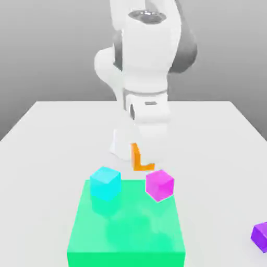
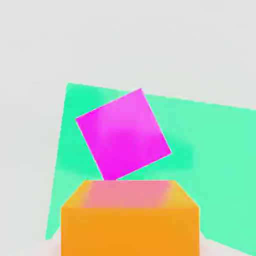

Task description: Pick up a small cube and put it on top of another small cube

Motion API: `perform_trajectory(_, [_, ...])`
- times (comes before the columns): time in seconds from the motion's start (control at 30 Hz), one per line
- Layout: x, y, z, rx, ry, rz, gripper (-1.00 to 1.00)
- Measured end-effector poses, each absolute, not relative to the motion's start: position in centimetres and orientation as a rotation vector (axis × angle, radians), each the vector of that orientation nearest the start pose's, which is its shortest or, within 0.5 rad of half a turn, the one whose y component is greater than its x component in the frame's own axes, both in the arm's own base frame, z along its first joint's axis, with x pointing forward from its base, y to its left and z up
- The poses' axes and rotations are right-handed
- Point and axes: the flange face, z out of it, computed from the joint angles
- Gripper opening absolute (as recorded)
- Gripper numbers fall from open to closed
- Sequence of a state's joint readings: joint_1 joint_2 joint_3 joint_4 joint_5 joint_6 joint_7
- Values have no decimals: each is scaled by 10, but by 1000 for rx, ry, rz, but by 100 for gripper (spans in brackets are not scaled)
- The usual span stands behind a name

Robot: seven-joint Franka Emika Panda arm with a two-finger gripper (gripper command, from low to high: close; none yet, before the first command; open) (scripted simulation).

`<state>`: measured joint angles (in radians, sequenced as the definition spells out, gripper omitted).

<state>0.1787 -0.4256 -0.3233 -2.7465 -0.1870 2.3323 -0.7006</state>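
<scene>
Orange, plain-faced, the small cube (image 1: 140,160) shows in the exterior view just under the white arm (image 1: 147,73), partly hidden by the arm's lower housing, with only its edges in sight. In the hand view the same cube (image 2: 130,220) sits close before the camera, its top face and one side face visible. The fingers are closed to the cube's width, not fully shut; the cube lies right at the hand, held between them.

From the orange cube, the magenta cube (image 1: 159,184) lies near at about 4 o'clock in the exterior view, turned but resting flat on the green block (image 1: 128,229) near its far edge. The cyan cube (image 1: 105,183) stands at about 8 o'clock, resting on the green block's far corner. A purple cube (image 1: 259,235) lies well apart at about 4 o'clock on the white surface (image 1: 41,135).
</scene>
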Motion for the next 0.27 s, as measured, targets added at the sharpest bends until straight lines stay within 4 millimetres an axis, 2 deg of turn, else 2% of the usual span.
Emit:
perform_trajectory(0.07, [367, -62, 326, -2966, -1029, 2, -100])
perform_trajectory(0.17, [365, -66, 294, -2973, -1008, 3, -100])
perform_trajectory(0.2, [364, -67, 287, -2974, -1007, 3, 100])
perform_trajectory(0.27, [364, -67, 287, -2974, -1007, 3, 100])
